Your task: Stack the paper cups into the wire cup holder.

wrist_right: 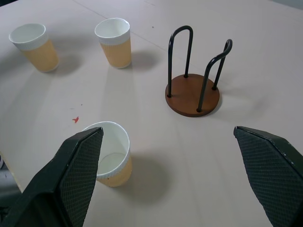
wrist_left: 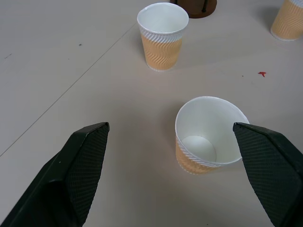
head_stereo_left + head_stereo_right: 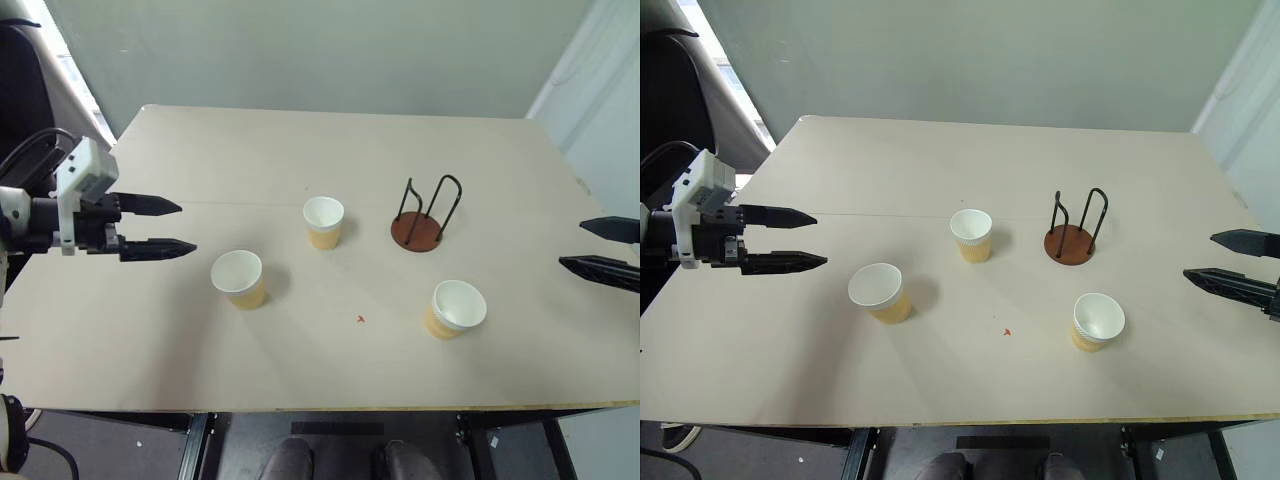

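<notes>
**No cup taken yet: both hands open over the bench**

Nothing is being held. The left hand (image 3: 170, 227) is hanging with its fingers spread wide at the left side of the bench (image 3: 300, 150), and the right hand (image 3: 600, 248) is likewise open and empty at the right edge. Three cups are standing upright and apart: a left cup (image 3: 239, 278) near the left hand, a middle cup (image 3: 323, 221), and a right cup (image 3: 456, 308) nearest the right hand. The holder (image 3: 424, 216) is standing empty between the middle cup and the right cup, somewhat farther back.

The step in hand is judged to be the first pick. The fingers should be brought either side of a cup's wall, below the rim, and closed gently, since thin paper is likely to crumple. The cup should then be lowered upright between the two wire arches onto the base.

From the left wrist, the left cup (image 2: 208, 136) is being shown lying between the spread fingers' line, slightly off centre, which the head views are not making plain. From the right wrist, the holder (image 1: 194, 78) is being shown with its arches' gap clearly open.
</notes>
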You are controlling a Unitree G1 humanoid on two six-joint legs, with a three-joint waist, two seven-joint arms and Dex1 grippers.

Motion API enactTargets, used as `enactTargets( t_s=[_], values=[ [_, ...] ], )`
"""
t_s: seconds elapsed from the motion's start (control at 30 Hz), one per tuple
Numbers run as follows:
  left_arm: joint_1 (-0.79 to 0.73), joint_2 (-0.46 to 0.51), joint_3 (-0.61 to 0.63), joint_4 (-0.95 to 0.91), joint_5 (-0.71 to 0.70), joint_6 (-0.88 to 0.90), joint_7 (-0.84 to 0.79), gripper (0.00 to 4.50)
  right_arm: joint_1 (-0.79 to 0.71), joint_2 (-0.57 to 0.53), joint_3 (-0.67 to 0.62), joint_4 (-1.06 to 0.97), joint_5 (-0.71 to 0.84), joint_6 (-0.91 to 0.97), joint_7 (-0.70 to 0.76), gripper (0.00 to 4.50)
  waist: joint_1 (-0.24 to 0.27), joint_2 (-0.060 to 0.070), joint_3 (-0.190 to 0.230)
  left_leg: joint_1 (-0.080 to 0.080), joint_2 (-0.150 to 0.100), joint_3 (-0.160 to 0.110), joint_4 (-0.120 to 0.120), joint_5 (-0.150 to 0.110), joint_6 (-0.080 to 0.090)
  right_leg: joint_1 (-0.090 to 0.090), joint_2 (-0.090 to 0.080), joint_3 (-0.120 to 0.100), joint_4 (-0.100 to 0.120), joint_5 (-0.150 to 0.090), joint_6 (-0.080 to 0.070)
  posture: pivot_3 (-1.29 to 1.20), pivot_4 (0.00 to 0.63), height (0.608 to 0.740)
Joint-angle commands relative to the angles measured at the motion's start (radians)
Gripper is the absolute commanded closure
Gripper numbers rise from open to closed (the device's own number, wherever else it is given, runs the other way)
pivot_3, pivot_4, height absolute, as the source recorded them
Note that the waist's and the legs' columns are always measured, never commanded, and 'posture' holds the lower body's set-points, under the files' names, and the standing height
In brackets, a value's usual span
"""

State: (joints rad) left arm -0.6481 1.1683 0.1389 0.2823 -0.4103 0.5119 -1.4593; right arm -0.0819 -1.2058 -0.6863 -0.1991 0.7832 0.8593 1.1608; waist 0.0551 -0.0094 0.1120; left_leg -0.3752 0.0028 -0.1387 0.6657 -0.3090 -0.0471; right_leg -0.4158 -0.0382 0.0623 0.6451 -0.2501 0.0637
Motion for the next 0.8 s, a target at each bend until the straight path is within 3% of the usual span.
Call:
enactTargets(
  t_s=[0.03, 0.57, 0.7, 0.8],
  values=[
    [0.000, 0.026, 0.040, -0.017, -0.016, 0.004, -0.001, 0.01, -0.014, -0.006, -0.021, -0.004, 0.011, -0.003, 0.010, 0.00, 0.000, 0.000, 0.000, 0.000, 0.000, 0.000, 0.000, 0.000, 0.000, 0.000, 0.000, 0.000, 0.000, 0.000, 0.000, 0.00, 0.150, 0.740],
    [-0.033, 0.008, 0.016, -0.017, -0.009, 0.007, 0.004, 0.01, -0.029, 0.000, -0.020, -0.021, 0.022, 0.014, -0.002, 0.00, 0.000, 0.000, 0.000, 0.000, 0.000, 0.000, 0.000, 0.000, 0.000, 0.000, 0.000, 0.000, 0.000, 0.000, 0.000, 0.00, 0.150, 0.740],
    [-0.041, -0.003, 0.009, -0.018, -0.007, 0.006, 0.007, 0.01, -0.140, 0.031, 0.025, -0.074, 0.122, 0.065, -0.073, 0.00, -0.003, 0.000, 0.000, 0.000, 0.000, 0.001, 0.001, 0.000, 0.000, 0.000, 0.000, 0.000, 0.001, 0.000, 0.000, 0.00, 0.150, 0.740],
    [-0.044, -0.010, 0.006, -0.020, -0.005, 0.006, 0.009, 0.01, -0.239, 0.096, 0.127, -0.148, 0.147, 0.077, -0.195, 0.00, -0.007, 0.000, 0.000, 0.002, 0.000, 0.001, 0.000, 0.000, 0.000, 0.001, 0.001, 0.000, 0.001, 0.000, 0.000, 0.00, 0.150, 0.740]
  ],
)
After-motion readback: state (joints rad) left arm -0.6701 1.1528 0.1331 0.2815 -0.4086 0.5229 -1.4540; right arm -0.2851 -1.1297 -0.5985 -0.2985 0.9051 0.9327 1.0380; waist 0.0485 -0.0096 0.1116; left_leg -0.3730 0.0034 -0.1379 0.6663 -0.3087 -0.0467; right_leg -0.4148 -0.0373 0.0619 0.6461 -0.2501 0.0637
